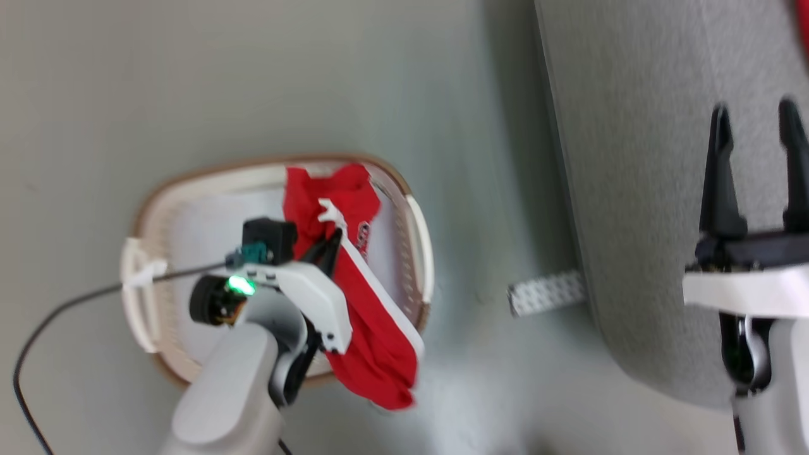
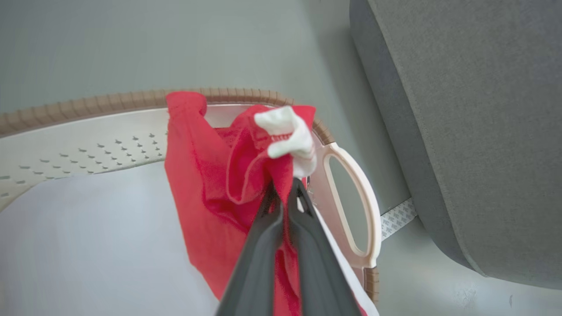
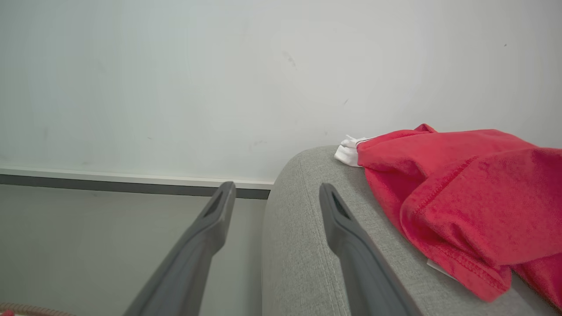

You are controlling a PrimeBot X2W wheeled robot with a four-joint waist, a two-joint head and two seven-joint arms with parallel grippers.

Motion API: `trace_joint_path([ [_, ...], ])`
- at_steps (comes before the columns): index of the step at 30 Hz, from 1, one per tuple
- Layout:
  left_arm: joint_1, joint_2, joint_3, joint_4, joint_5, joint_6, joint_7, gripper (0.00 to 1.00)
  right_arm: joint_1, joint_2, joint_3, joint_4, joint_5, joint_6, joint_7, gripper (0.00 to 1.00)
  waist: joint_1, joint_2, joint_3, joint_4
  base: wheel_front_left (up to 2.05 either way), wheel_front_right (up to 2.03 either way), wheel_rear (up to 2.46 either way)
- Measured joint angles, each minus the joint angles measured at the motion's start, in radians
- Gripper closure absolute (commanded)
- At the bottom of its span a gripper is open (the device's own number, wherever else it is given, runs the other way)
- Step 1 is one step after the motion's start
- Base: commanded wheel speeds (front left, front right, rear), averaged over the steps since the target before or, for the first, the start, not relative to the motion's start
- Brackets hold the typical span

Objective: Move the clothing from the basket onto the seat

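The left hand [image 2: 283, 188] is pinched shut on a fold of the red garment [image 2: 197, 175], with white trim bunched just past its fingertips. The cloth trails back under the hand and over the rim of the basket [image 2: 88, 131]. The seat [image 2: 474, 109] stands further off to its right. The right hand [image 3: 276, 189] is spread wide and empty at the seat's edge. A second red piece [image 3: 461, 193] lies on the seat to its right.
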Motion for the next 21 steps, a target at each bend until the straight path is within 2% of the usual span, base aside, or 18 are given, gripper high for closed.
trace_joint_path([
  [8,0.076,-0.024,-0.011,-0.008,-0.041,-0.012,-0.074,1.00,0.129,0.001,-0.019,0.065,-0.093,0.000,0.000,0.00,-0.0001,0.0000,-0.195,0.087,0.00,0.00,0.00],
  [21,0.196,-0.031,-0.030,-0.080,-0.078,0.009,-0.123,1.00,0.293,0.001,-0.012,0.142,-0.118,0.000,0.000,0.00,-0.0003,0.0001,-0.515,0.202,0.00,0.00,0.00],
])
